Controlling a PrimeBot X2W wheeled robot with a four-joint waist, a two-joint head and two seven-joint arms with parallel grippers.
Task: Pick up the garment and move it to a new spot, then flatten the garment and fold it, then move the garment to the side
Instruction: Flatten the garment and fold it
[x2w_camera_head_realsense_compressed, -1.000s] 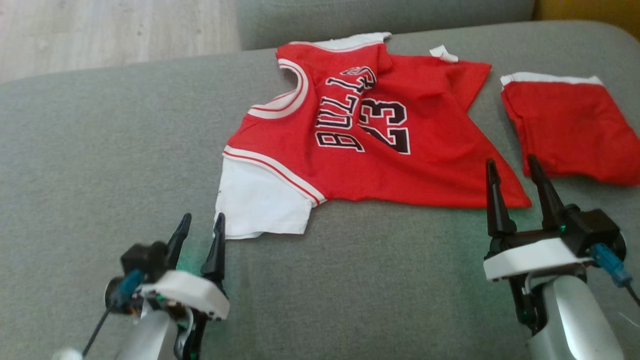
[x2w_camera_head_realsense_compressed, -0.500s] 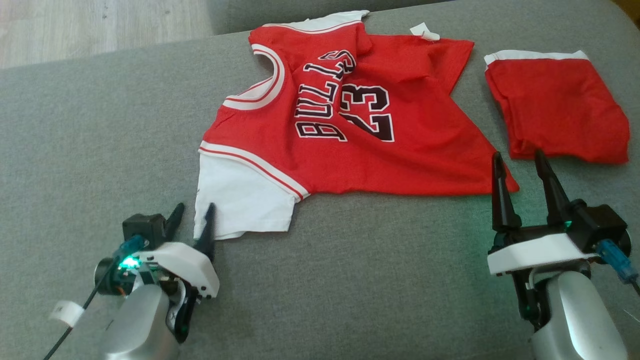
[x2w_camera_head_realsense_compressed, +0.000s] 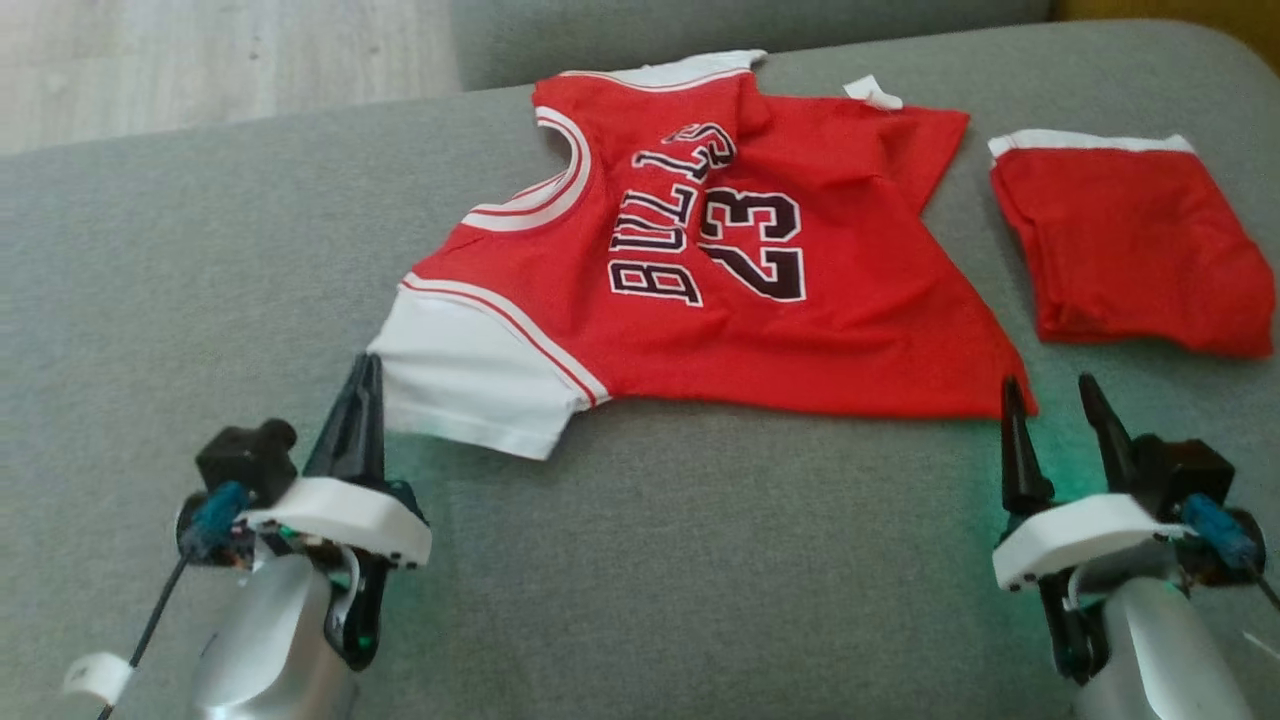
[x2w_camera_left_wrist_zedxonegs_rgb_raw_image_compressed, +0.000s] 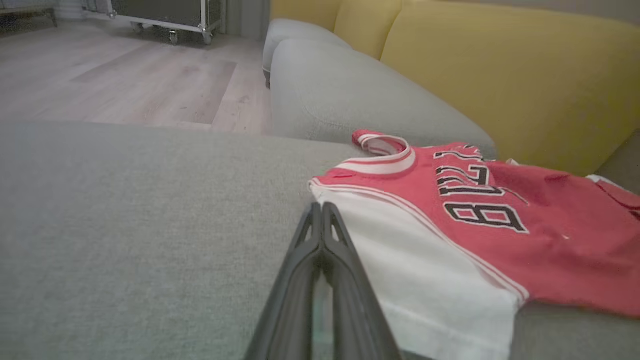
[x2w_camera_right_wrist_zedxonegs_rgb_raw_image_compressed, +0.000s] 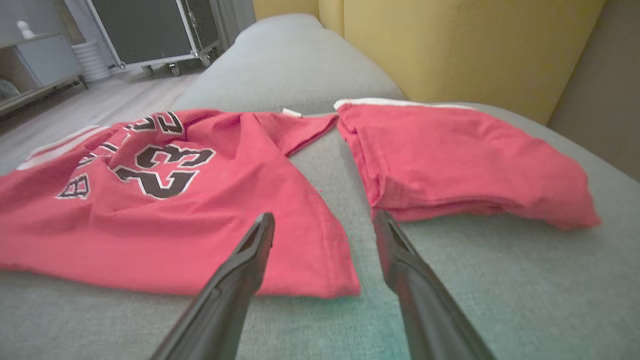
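The garment (x2w_camera_head_realsense_compressed: 760, 330) is a red jersey with white sleeves and "BULLS 23" in black, spread out but creased on the grey sofa seat (x2w_camera_head_realsense_compressed: 700, 560). My left gripper (x2w_camera_head_realsense_compressed: 366, 365) is shut at the near left corner of its white sleeve (x2w_camera_head_realsense_compressed: 470, 390). In the left wrist view the closed fingertips of that gripper (x2w_camera_left_wrist_zedxonegs_rgb_raw_image_compressed: 320, 207) meet the edge of the sleeve (x2w_camera_left_wrist_zedxonegs_rgb_raw_image_compressed: 425, 280). My right gripper (x2w_camera_head_realsense_compressed: 1048, 385) stands open at the jersey's near right hem corner. The right wrist view shows this gripper (x2w_camera_right_wrist_zedxonegs_rgb_raw_image_compressed: 325, 217) with that corner of the garment (x2w_camera_right_wrist_zedxonegs_rgb_raw_image_compressed: 150, 225) lying below and between its fingers.
A folded red piece with a white band (x2w_camera_head_realsense_compressed: 1120, 250) lies just right of the jersey, close to my right fingers (x2w_camera_right_wrist_zedxonegs_rgb_raw_image_compressed: 400, 250). Yellow back cushions (x2w_camera_left_wrist_zedxonegs_rgb_raw_image_compressed: 500, 65) rise behind the seat. Wooden floor (x2w_camera_head_realsense_compressed: 200, 60) lies beyond the seat's far left edge.
My left gripper has moved up to the sleeve's corner and shut there, and the sleeve has shifted. The right gripper stays open by the hem. The camera has moved.
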